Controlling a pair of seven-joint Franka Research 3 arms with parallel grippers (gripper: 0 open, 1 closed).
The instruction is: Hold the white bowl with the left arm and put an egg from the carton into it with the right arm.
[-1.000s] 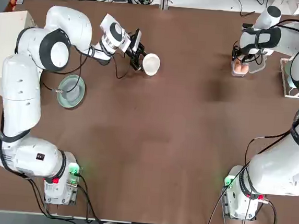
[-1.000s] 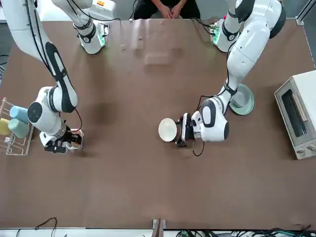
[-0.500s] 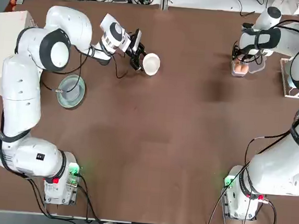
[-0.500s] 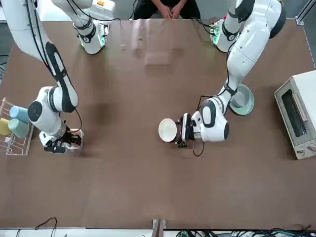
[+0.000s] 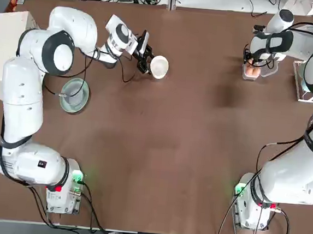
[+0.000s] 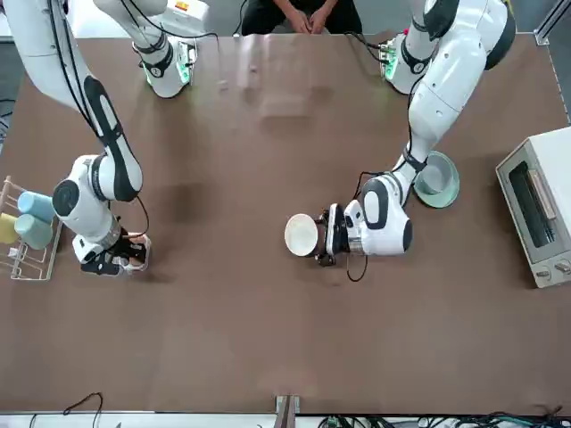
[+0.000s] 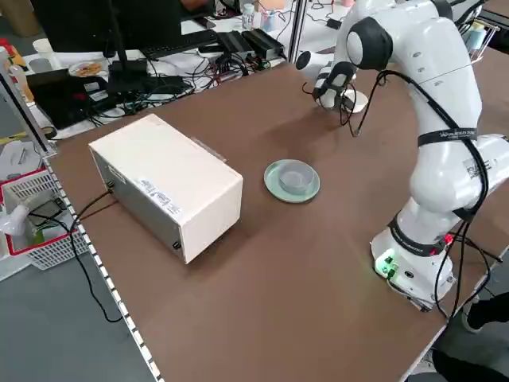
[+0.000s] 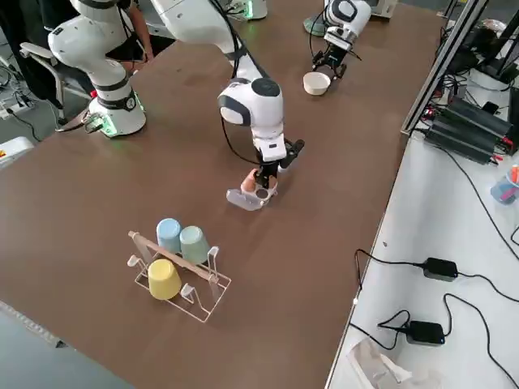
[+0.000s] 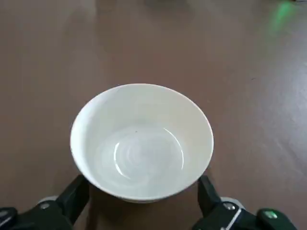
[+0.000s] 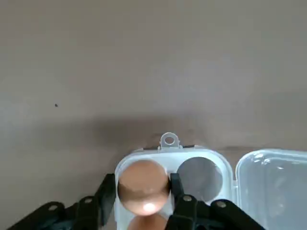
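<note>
1. The white bowl (image 9: 141, 143) is small, round, glossy and opaque, with nothing inside; it is held above the brown counter (image 5: 172, 129) toward the far edge, left of centre in the top view.
2. The left gripper (image 9: 141, 201) pinches the bowl, one black finger on each side of its wall.
3. The carton (image 10: 192, 177) is clear plastic, its hinged lid folded open beside it, near the counter's far right corner.
4. The egg (image 10: 143, 186) is light brown with an orange tint and a small shine; the cup next to it is bare.
5. The right gripper (image 10: 143, 191) is pressed onto the egg from both sides, inside the carton.
</note>
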